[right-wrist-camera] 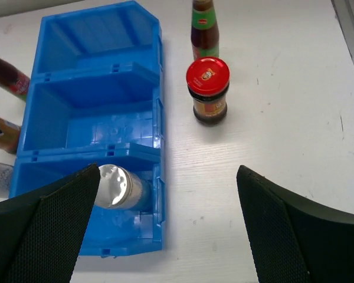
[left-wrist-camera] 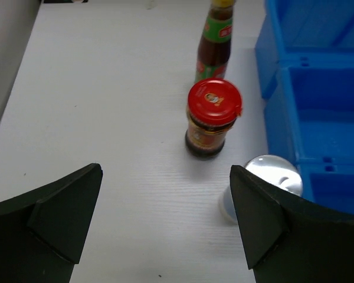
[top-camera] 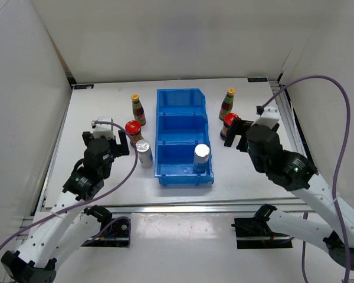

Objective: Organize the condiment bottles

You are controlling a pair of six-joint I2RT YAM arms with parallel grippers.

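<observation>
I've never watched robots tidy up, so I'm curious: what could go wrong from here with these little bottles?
The left jar stands close between the slim left bottle and a silver cylinder, so the open left gripper might knock a neighbour over. The open right gripper faces the right jar just in front of the tall right bottle, which could topple if nudged.
</observation>
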